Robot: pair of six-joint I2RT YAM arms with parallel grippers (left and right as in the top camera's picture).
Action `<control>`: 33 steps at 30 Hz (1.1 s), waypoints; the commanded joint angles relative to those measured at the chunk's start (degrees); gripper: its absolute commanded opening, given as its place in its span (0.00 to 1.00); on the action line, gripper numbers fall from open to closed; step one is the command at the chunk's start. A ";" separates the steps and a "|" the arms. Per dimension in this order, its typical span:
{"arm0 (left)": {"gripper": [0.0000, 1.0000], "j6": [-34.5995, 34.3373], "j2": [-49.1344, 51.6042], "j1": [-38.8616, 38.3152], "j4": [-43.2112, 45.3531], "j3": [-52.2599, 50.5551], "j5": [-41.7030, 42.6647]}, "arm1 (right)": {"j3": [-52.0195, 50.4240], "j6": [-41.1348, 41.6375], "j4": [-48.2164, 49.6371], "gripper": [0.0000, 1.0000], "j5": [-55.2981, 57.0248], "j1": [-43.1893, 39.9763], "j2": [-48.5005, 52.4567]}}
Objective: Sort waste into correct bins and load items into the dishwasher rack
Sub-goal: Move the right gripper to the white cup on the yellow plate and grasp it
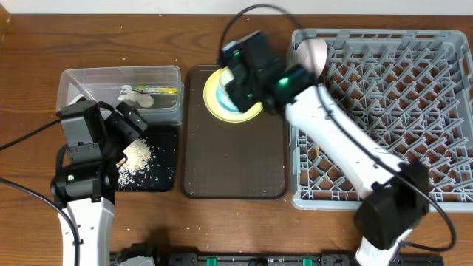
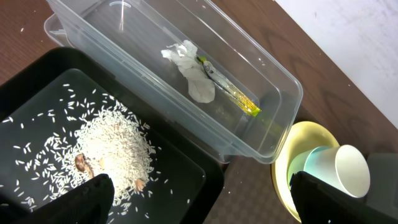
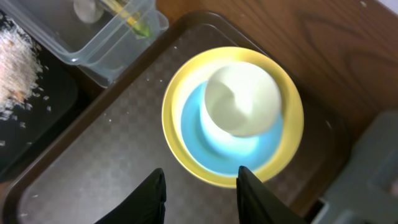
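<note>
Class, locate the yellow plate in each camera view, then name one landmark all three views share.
Overhead: yellow plate, top centre, partly hidden.
Left wrist: plate, lower right.
Right wrist: plate, centre frame.
Shared landmark: clear tub, near the plate.

You have tissue (image 2: pixel 189 71) and wrapper (image 2: pixel 230 93) in the tub (image 1: pixel 118 71), rice (image 2: pixel 115 149) in the tray (image 2: pixel 37 81) before it, and the rack (image 1: pixel 384 111) far right.

Beneath me lies the dark brown serving tray (image 1: pixel 235 159) — rectangular, with rounded corners, a raised rim and a finely textured floor. It sits flat on the wooden table (image 1: pixel 148 37). Past the table's edge I see a pale surface (image 2: pixel 348 31) — what it is, I cannot tell.
</note>
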 commanded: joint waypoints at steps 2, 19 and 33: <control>0.93 0.13 0.07 0.31 -0.15 1.22 -0.28 | -0.15 -6.51 2.67 0.34 6.08 2.64 2.64; 0.94 0.13 0.07 0.28 -0.15 1.22 -0.28 | -0.15 -9.94 13.38 0.30 10.99 3.28 13.84; 0.93 0.13 0.07 0.31 -0.15 1.22 -0.28 | -0.17 -9.94 12.70 0.25 10.95 1.25 14.29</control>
